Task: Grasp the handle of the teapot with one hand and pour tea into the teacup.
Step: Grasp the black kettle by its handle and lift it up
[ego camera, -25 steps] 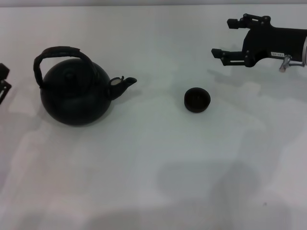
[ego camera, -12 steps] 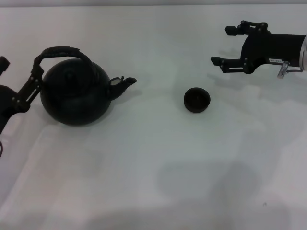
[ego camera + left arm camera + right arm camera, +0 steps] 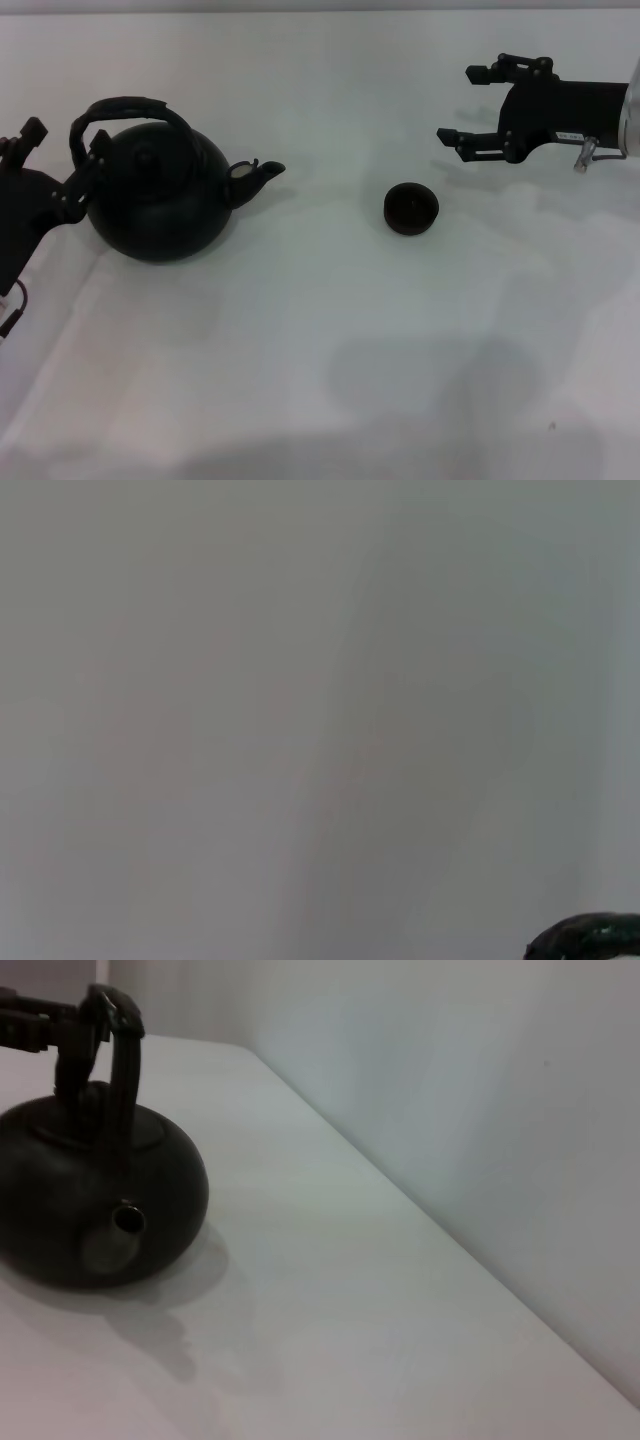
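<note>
The black teapot [image 3: 155, 200] stands at the left of the white table [image 3: 320, 340], spout pointing right towards the small dark teacup [image 3: 411, 208]. Its arched handle [image 3: 125, 106] rises over the lid. My left gripper [image 3: 68, 135] is open at the handle's left end, one finger on each side of it; I cannot tell if it touches. In the right wrist view the teapot [image 3: 90, 1190], its handle [image 3: 118, 1060] and the left gripper [image 3: 50, 1022] beside the handle show. My right gripper [image 3: 462, 103] is open and empty, above the table, up and to the right of the cup.
The left wrist view shows only blank pale surface and a dark edge of the teapot [image 3: 585, 942]. The table's far edge [image 3: 320, 12] meets a pale wall. Nothing else stands on the table.
My left gripper has come in from the left edge up to the teapot's handle. My right gripper has shifted slightly. Teapot and cup have not moved.
</note>
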{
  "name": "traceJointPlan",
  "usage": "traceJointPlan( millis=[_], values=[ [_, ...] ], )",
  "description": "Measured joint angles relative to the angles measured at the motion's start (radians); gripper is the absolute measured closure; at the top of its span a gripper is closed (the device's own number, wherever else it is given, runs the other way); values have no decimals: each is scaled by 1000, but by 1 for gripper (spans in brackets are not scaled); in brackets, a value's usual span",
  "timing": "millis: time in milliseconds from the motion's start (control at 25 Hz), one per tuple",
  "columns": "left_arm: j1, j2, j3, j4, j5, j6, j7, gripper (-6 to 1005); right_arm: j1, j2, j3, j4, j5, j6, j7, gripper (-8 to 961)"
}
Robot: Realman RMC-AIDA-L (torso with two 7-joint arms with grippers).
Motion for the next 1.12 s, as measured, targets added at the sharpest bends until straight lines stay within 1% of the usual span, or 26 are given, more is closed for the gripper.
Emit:
traceJointPlan(
  millis=[360, 560, 800, 1120],
  values=[
    [-6, -4, -4, -10, -3, 59, 0, 163, 1, 1, -5, 18, 0, -19, -14, 89],
    [-12, -4, -48, -38, -15, 67, 1, 331, 4, 2, -49, 25, 3, -57, -14, 90],
    [-17, -2, -54, -39, -12, 68, 4, 564, 4, 3, -79, 25, 8, -77, -15, 90],
    [-34, 0, -52, -34, -7, 81, 6, 740, 0, 7, -81, 27, 11, -77, -15, 91]
  ],
)
